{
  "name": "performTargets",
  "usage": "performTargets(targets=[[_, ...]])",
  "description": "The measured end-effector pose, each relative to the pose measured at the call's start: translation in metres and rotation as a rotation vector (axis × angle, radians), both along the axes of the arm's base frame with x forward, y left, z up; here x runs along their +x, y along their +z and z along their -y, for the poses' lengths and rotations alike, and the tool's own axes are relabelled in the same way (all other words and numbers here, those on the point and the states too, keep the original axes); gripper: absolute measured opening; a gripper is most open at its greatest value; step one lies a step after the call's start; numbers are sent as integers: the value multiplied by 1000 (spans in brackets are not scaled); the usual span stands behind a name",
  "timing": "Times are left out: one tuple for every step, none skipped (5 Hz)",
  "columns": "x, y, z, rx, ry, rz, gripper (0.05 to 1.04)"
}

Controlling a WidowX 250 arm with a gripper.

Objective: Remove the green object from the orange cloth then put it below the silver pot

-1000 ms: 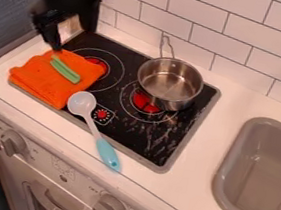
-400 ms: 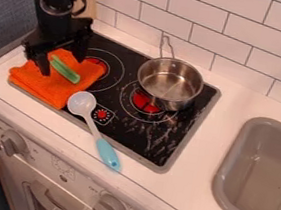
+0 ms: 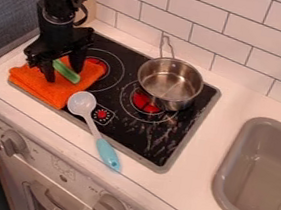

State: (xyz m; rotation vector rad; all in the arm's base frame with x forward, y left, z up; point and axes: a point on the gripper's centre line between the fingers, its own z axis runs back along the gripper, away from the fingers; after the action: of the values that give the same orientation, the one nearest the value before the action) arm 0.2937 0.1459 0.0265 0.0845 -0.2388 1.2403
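We had the claw (image 3: 63, 76) spread wide at the cloth (image 3: 32, 82), holding nothing, the green stick (image 3: 67, 72) lying there between its fingers. Grasping seemed our step; next we needed to close, lift, and head below the pot (image 3: 183, 103).

A black gripper (image 3: 63, 76), fingers parted, straddles a green object (image 3: 68, 73) on an orange cloth (image 3: 56, 97); a silver pot (image 3: 170, 81) sits on the stovetop (image 3: 140, 140).

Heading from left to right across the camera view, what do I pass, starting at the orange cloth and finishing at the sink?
Orange cloth → spoon with the blue handle → silver pot → sink.
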Motion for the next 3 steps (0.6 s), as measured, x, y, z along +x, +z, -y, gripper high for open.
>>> performTargets(targets=[[0,0,0,1,4,0,345],[0,0,-1,5,3,-1,142],[-1,1,-1,5,8,-2,73]])
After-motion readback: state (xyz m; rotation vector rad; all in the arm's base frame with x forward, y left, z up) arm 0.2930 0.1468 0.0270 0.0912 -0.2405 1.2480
